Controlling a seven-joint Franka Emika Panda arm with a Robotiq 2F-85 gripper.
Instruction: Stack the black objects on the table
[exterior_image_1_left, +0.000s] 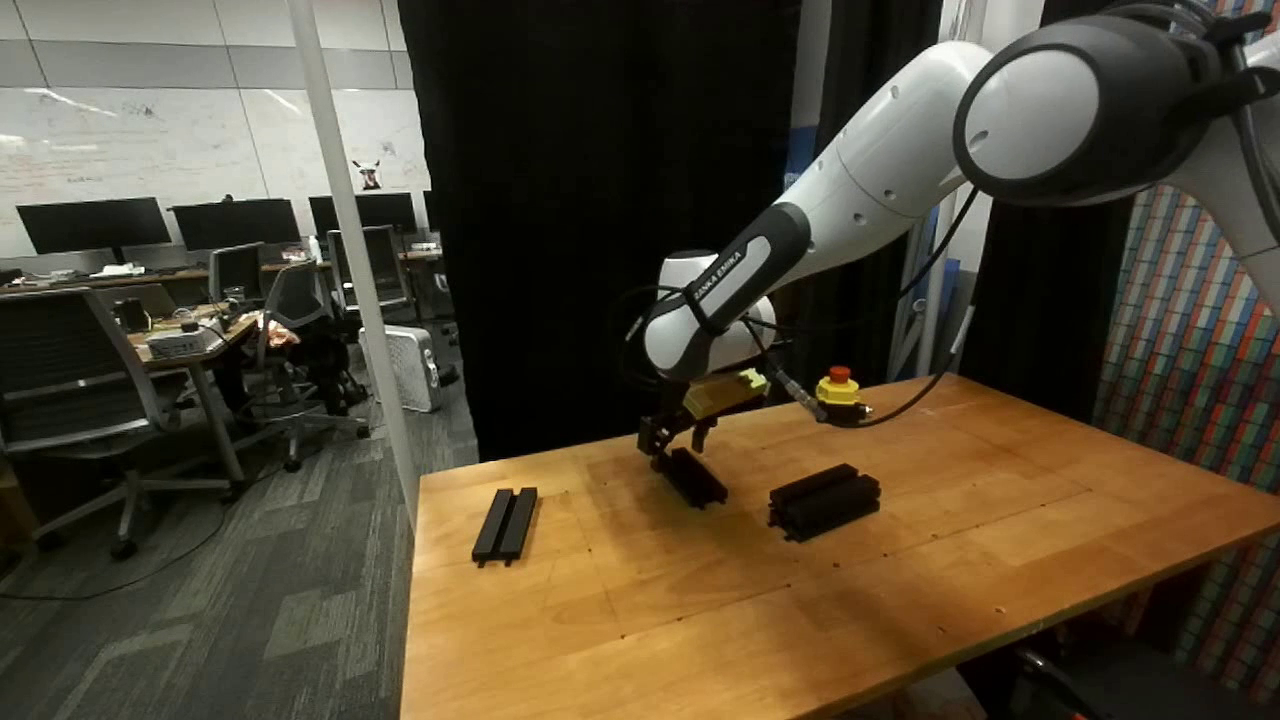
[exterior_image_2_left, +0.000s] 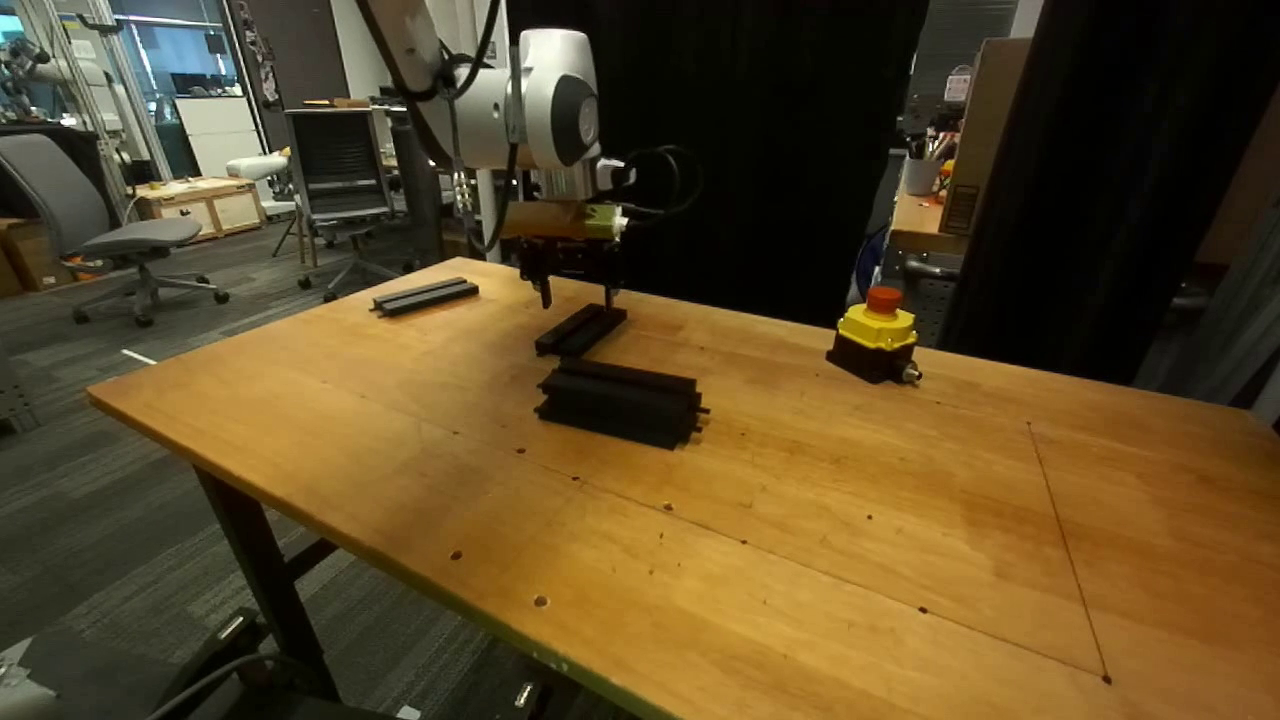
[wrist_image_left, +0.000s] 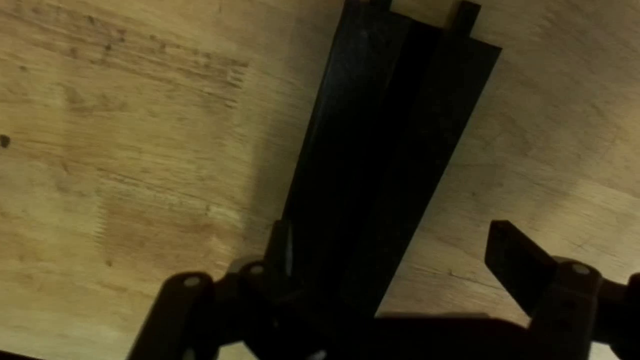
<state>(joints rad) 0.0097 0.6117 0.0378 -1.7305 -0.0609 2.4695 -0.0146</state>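
Observation:
The black objects lie on the wooden table (exterior_image_1_left: 680, 640). One grooved black bar (exterior_image_1_left: 693, 478) lies flat under my gripper, and it shows in the other views (exterior_image_2_left: 583, 330) (wrist_image_left: 385, 140). A second bar (exterior_image_1_left: 505, 525) (exterior_image_2_left: 427, 297) lies apart near a table end. A stack of black bars (exterior_image_1_left: 825, 505) (exterior_image_2_left: 620, 402) stands beside the first bar; its exact number is hard to tell. My gripper (exterior_image_1_left: 680, 452) (exterior_image_2_left: 577, 300) (wrist_image_left: 390, 230) is open and low. In the wrist view one finger overlaps the bar's left edge; the other is apart on its right. Contact cannot be told.
A yellow emergency stop with a red button (exterior_image_1_left: 838, 388) (exterior_image_2_left: 876, 332) stands on the table by the far edge, with a cable (exterior_image_1_left: 930, 380) running from it. A black curtain (exterior_image_1_left: 600, 220) hangs behind the table.

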